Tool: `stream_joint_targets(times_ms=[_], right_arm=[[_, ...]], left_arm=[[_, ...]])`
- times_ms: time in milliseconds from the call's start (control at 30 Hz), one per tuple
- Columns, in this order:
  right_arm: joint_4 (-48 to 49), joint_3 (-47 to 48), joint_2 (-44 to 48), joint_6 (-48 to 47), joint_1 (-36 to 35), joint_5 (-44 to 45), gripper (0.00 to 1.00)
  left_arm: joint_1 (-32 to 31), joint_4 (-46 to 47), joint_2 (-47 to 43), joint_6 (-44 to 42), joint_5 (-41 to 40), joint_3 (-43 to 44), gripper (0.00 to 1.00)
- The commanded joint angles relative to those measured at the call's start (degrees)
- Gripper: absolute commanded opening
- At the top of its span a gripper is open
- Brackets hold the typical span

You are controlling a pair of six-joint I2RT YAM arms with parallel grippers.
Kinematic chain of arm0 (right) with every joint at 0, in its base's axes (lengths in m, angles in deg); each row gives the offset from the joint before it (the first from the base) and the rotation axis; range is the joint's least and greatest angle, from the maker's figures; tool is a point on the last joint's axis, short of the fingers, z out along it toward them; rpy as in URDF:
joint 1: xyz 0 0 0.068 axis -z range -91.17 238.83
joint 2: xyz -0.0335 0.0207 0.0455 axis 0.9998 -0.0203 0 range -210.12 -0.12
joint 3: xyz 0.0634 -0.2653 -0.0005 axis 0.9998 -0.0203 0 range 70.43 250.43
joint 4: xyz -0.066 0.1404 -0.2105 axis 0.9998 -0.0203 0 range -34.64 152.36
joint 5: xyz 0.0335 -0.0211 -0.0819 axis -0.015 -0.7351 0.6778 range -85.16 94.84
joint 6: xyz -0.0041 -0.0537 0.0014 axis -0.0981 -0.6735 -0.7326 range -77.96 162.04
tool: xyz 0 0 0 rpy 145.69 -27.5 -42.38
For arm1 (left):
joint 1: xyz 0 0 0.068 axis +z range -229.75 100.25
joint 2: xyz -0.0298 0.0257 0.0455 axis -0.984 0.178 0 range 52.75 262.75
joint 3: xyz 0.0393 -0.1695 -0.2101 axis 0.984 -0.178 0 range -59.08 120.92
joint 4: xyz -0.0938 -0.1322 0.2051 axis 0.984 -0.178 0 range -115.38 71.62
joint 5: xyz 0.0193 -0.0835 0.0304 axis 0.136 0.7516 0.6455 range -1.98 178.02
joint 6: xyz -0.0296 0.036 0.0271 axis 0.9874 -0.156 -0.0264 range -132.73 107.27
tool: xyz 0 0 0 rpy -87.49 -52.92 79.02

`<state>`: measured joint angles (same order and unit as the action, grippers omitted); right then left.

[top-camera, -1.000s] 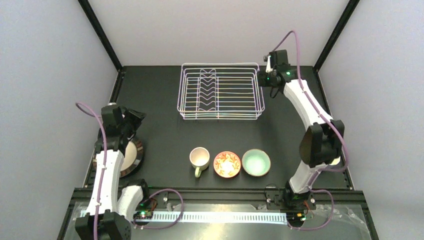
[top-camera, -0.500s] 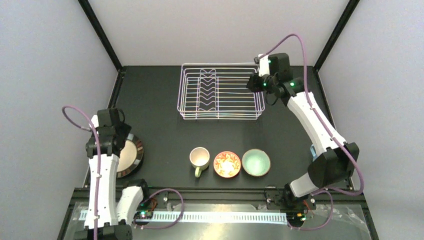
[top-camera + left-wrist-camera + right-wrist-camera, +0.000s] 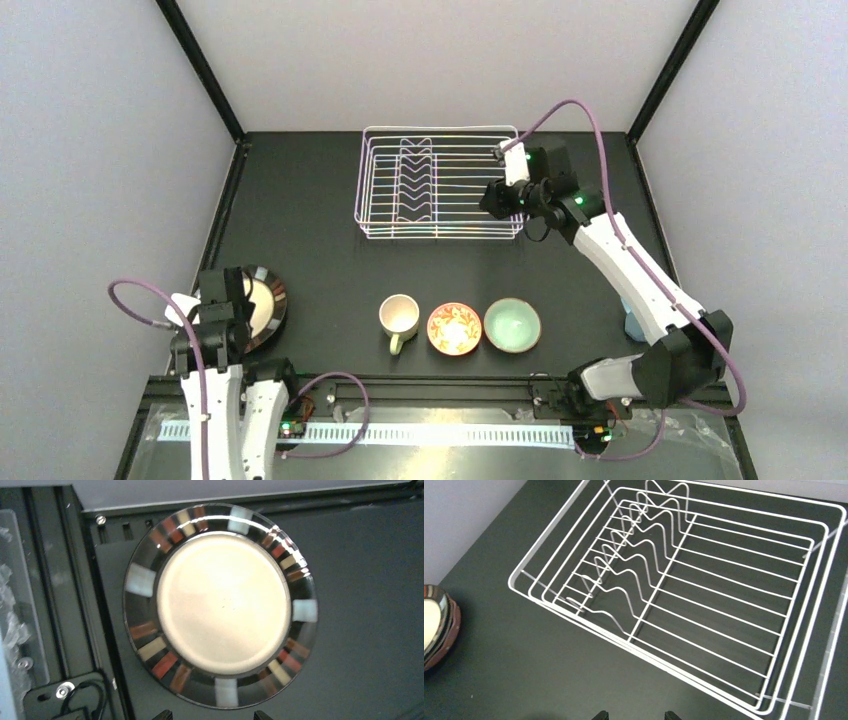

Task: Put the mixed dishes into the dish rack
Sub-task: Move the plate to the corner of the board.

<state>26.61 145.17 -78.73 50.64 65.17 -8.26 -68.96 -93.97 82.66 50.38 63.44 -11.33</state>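
Note:
The cream plate with the dark striped rim point(image 3: 223, 602) lies flat by the table's left edge point(image 3: 264, 303). My left gripper point(image 3: 213, 715) hovers over its near rim, open and empty; only the two fingertips point(image 3: 165, 714) show. In the top view the left gripper point(image 3: 226, 318) sits at the plate's near-left side. The white wire dish rack point(image 3: 440, 185) stands at the back with nothing in it point(image 3: 704, 580). My right gripper point(image 3: 497, 198) hangs at its near-right corner, open and empty point(image 3: 636, 715). A cream mug point(image 3: 399, 318), a red-orange bowl point(image 3: 454, 329) and a mint bowl point(image 3: 512, 325) stand in a row near the front.
A bit of a blue mug point(image 3: 632, 322) peeks out behind the right arm's forearm at the right edge. The plate at the left edge of the right wrist view point(image 3: 434, 625) rests on something reddish beneath it. Black frame rails run along the table's near edge.
The left arm has drawn back toward the near edge, now over the plate's near rim. The right arm has swung from the rack's far-right corner to its near-right corner.

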Motion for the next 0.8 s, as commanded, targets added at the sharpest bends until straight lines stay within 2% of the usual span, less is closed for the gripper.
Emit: stream_joint_targets(times_ms=[0,233,400,600,767], right_arm=[[0.79,-0.95,1.24,-0.43,-1.99,-0.32,0.65],[-0.34,0.50,-1.10,-0.70,-4.21,-1.06,0.65],[-0.65,3.71,-6.38,-0.89,-6.61,-4.04,0.64],[-0.31,12.42,-15.72,-2.03,-10.11,-5.24,0.64],[0.70,21.11,-24.04,-1.69,-10.24,-9.59,0.64]], left_arm=[[-0.19,-2.82,-0.07,4.56,1.11,-1.05,0.93],[-0.12,-2.77,3.14,3.91,0.41,-1.01,0.94],[-0.09,-2.15,5.52,5.03,-1.08,-0.98,0.98],[-0.08,7.62,14.02,4.94,-1.39,1.03,0.99],[0.02,14.60,18.65,3.62,-1.70,4.06,0.99]])
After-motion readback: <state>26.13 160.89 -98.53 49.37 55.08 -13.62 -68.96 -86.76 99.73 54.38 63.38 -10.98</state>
